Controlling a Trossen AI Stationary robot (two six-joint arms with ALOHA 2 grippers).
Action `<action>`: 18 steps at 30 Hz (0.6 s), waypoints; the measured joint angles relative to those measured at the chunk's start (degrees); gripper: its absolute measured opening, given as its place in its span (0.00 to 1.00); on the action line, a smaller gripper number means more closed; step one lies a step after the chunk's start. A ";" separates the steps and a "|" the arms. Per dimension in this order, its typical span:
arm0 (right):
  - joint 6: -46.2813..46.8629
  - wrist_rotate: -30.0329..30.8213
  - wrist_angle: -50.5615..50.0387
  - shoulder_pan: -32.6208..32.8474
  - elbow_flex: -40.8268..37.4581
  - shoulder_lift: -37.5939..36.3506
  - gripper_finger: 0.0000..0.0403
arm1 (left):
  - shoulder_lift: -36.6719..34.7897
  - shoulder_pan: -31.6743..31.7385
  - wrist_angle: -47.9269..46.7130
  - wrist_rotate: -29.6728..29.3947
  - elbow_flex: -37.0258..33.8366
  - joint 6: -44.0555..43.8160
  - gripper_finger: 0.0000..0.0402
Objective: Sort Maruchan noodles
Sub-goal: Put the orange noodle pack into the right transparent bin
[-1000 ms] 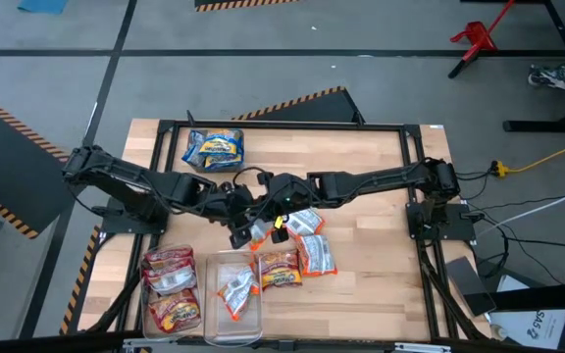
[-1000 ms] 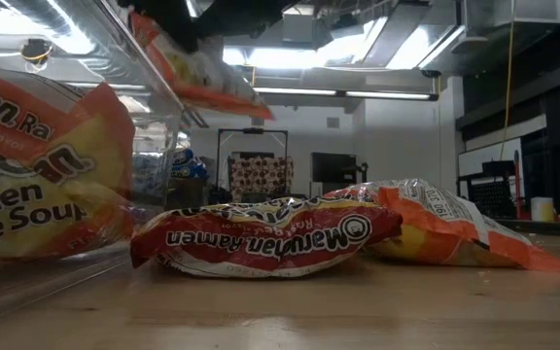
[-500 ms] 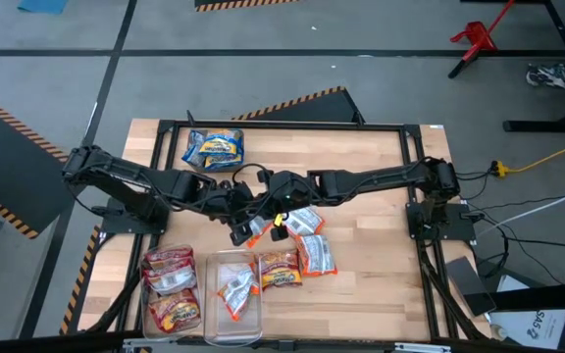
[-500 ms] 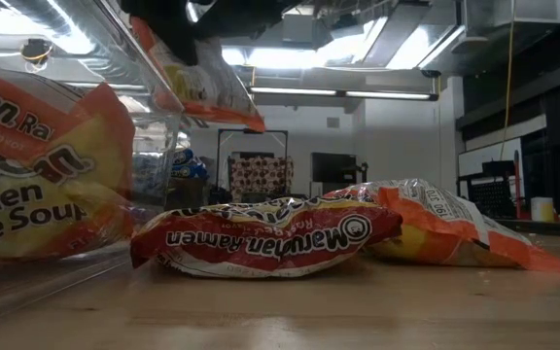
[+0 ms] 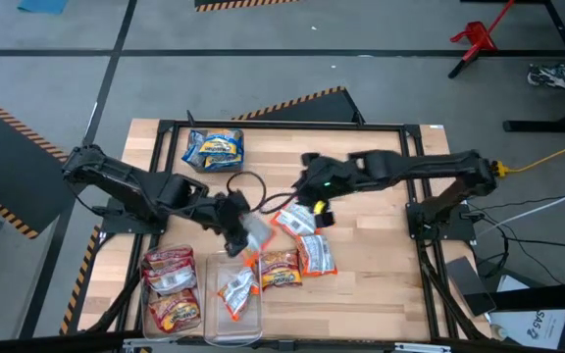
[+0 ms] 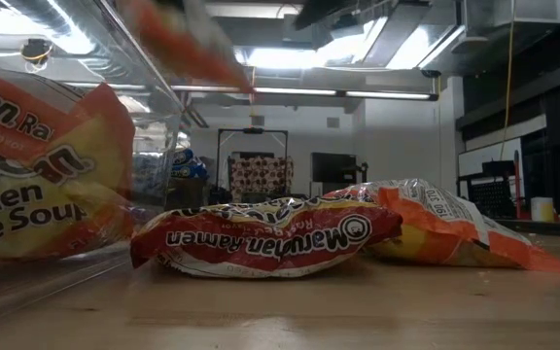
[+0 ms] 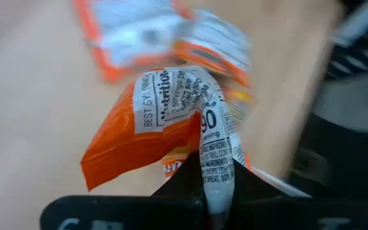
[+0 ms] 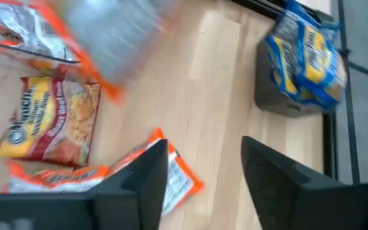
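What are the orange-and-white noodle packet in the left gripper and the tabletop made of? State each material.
Orange-and-white crinkly noodle packet, pinched in the shut left gripper: thin printed plastic film, apparently; it creases and folds at the pinch. Pale tabletop: looks like wood with a smooth finish; plank lines and grain show.

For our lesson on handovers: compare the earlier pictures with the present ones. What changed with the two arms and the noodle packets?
The left end effector has shut on the orange packet and carries it toward the clear bins. The right end effector has let go, opened and drawn back toward its own side. The blue packets and the packets on the table stayed put.
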 joint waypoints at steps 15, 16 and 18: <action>5.40 1.37 -6.82 0.00 -0.03 -11.30 0.50 | 4.71 -15.38 -2.20 10.70 4.29 -6.91 0.00; 5.42 1.39 -7.08 0.00 -0.04 -11.30 0.50 | 5.59 -15.80 -1.33 11.72 4.29 -5.04 0.00; 5.49 1.38 -7.18 0.00 -0.04 -11.12 0.50 | 7.55 -16.21 -0.82 14.71 4.29 -1.67 0.00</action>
